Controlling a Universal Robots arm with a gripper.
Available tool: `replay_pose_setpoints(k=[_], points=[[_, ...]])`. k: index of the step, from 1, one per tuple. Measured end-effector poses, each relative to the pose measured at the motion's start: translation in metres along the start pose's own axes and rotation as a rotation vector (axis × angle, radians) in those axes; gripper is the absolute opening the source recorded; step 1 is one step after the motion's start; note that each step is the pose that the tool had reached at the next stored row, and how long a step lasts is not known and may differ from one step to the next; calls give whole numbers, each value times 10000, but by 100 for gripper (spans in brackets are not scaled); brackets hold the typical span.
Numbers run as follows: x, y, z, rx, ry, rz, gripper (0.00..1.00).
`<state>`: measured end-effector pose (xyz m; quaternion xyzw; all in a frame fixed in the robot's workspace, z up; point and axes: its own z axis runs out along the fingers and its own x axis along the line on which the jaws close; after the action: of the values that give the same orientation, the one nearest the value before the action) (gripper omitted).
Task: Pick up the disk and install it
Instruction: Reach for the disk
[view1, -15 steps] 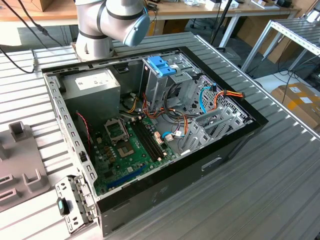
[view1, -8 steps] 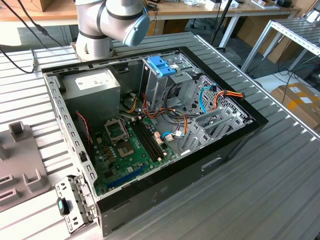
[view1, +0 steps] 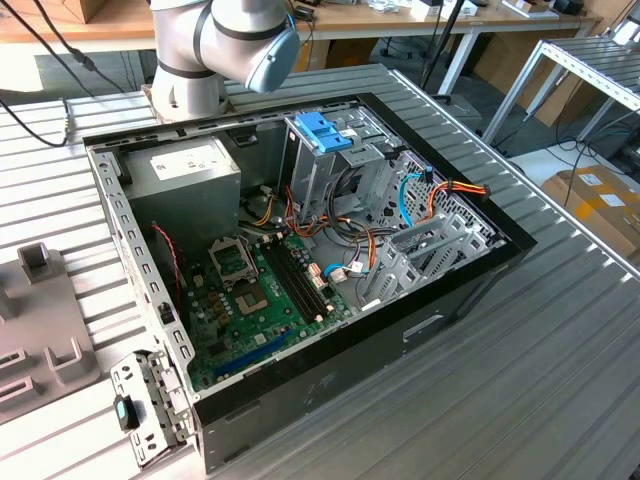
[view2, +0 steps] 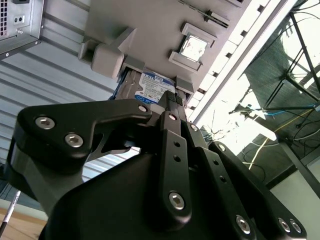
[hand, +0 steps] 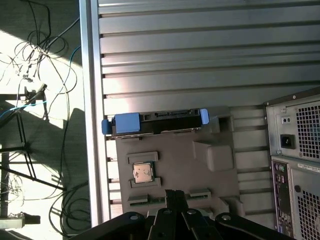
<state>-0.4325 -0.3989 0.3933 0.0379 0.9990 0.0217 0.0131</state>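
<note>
1. While the gripper (hand: 174, 195) hangs near the grey fixture (hand: 167, 152), its fingers are pressed together, holding nothing.
2. Disk (hand: 157, 119): stands on edge in the fixture's slot, on the ribbed table (hand: 200, 50), outside the computer case (hand: 295, 150).
3. Handling, judged: dense, rigid, smooth-faced, shock-sensitive.
4. Hold, judged: across the flat metal faces, sparing the blue rails (hand: 125, 123), likely springy plastic.

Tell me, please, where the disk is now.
In the first wrist view, the disk stands on edge in the grey fixture on the slatted table, outside the computer case.
</note>
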Motion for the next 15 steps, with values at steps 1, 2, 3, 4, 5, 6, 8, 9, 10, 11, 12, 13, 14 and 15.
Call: replay_pose_setpoints(k=[1, 2, 3, 4, 5, 6, 8, 9, 10, 11, 12, 13, 14, 15], points=[[4, 0, 0, 0, 0, 0, 11], [8, -1, 0, -1, -1, -1, 11], [11, -1, 0, 0, 0, -1, 11], [14, -1, -1, 0, 1, 0, 11], [16, -1, -1, 0, 0, 0, 11], [16, -1, -1, 0, 0, 0, 11], [17, -1, -1, 0, 1, 0, 11], [16, -1, -1, 0, 0, 0, 11], [17, -1, -1, 0, 0, 0, 11], [19, -1, -1, 0, 1, -1, 11], [23, -1, -1, 0, 1, 1, 11], [28, 1, 0, 0, 0, 0, 11], [31, 5, 0, 0, -1, 0, 11], [33, 11, 0, 0, 0, 0, 11]])
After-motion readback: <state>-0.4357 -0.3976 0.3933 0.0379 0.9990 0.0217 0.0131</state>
